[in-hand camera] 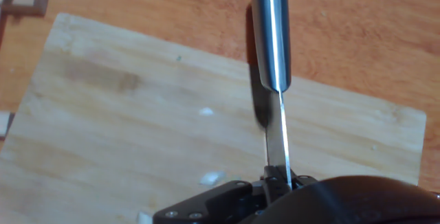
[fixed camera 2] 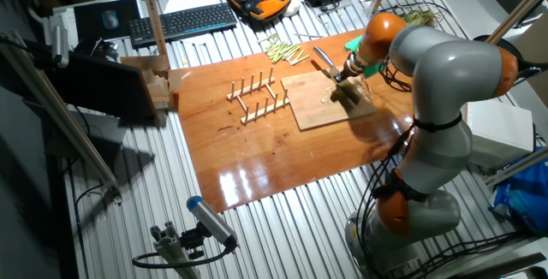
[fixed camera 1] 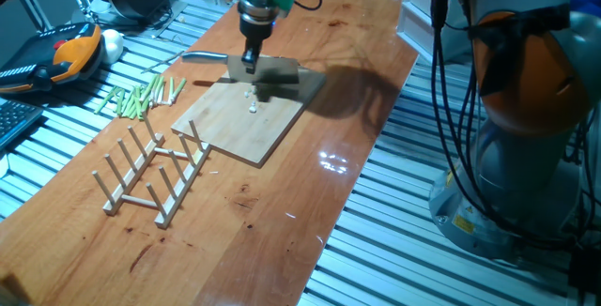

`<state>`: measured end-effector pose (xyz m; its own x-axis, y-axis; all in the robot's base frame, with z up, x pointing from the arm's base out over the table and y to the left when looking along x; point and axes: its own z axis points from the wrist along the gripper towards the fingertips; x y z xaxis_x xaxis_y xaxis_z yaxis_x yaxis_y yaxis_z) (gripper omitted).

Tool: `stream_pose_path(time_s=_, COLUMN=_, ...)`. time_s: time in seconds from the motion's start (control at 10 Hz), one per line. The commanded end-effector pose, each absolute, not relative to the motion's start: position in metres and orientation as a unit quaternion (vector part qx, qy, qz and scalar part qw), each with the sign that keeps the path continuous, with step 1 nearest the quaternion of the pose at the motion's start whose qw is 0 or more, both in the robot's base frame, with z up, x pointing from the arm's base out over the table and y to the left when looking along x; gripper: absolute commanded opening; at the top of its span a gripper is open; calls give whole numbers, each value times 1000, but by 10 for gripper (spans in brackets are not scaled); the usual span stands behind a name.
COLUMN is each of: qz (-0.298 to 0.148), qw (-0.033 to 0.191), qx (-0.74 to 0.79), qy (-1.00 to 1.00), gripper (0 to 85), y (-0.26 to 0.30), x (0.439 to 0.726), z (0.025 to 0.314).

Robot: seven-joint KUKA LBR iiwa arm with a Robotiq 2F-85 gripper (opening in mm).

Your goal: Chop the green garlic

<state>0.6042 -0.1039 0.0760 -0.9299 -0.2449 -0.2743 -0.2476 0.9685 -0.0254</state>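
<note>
Your fingers (in-hand camera: 278, 176) grip a knife (in-hand camera: 271, 38) above the board (in-hand camera: 103, 114). Tiny garlic bits (in-hand camera: 212, 178) may scatter or be missed.

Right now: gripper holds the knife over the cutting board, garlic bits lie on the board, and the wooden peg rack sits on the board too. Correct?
Not quite. The wooden peg rack stands on the table beside the cutting board, not on it, as one fixed view shows. The rest holds: the gripper holds the knife over the board, and garlic bits lie on it.
</note>
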Motion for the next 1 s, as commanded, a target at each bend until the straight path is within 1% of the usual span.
stream_pose_path(time_s=0.0, qz=4, qw=153, qx=-121, qy=981, gripper=0, y=-100, x=610, z=75)
stream_pose_path(time_s=0.1, qz=5, qw=163, qx=-116, qy=980, gripper=0, y=-96, x=617, z=75)
stream_pose_path(time_s=0.2, qz=4, qw=164, qx=-118, qy=979, gripper=0, y=-96, x=622, z=76)
stream_pose_path(time_s=0.3, qz=6, qw=156, qx=-121, qy=980, gripper=0, y=-98, x=624, z=78)
stream_pose_path(time_s=0.4, qz=11, qw=137, qx=-124, qy=983, gripper=0, y=-99, x=625, z=81)
stream_pose_path(time_s=0.5, qz=14, qw=127, qx=-123, qy=984, gripper=0, y=-99, x=625, z=83)
stream_pose_path(time_s=0.7, qz=8, qw=96, qx=-132, qy=987, gripper=0, y=-100, x=627, z=85)
stream_pose_path(time_s=0.9, qz=-3, qw=93, qx=-134, qy=987, gripper=0, y=-100, x=627, z=85)
